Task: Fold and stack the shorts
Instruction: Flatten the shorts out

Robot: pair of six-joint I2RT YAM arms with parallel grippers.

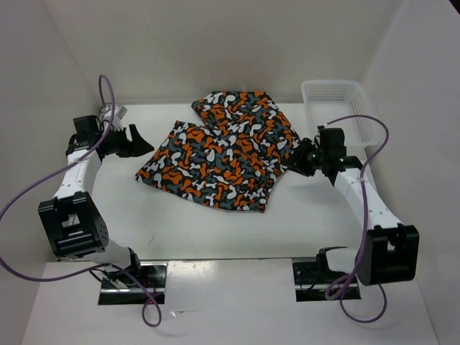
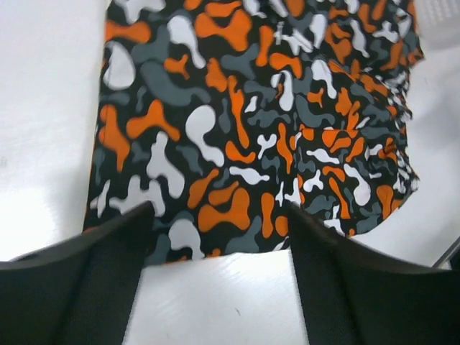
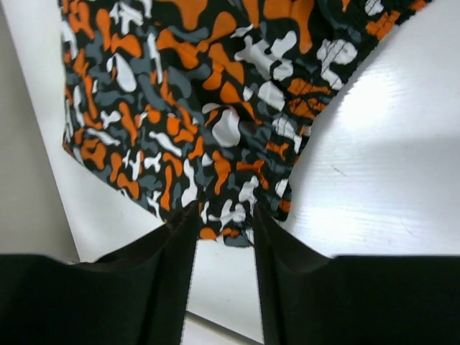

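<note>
Top external view: the camouflage shorts [image 1: 223, 154] lie flat mid-surface [image 1: 180, 230], their long axis running roughly left to right between the arms. The left fingers [image 1: 138, 144] are spread wide just off one hem. The right fingers [image 1: 296, 161] are narrowly parted at the opposite edge, nearer the cloth.

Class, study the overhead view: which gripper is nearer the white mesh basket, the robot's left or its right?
Right. The right gripper sits just near-left of the basket, at the shorts' right edge. The left gripper lies beyond the shorts, on their left side.
</note>
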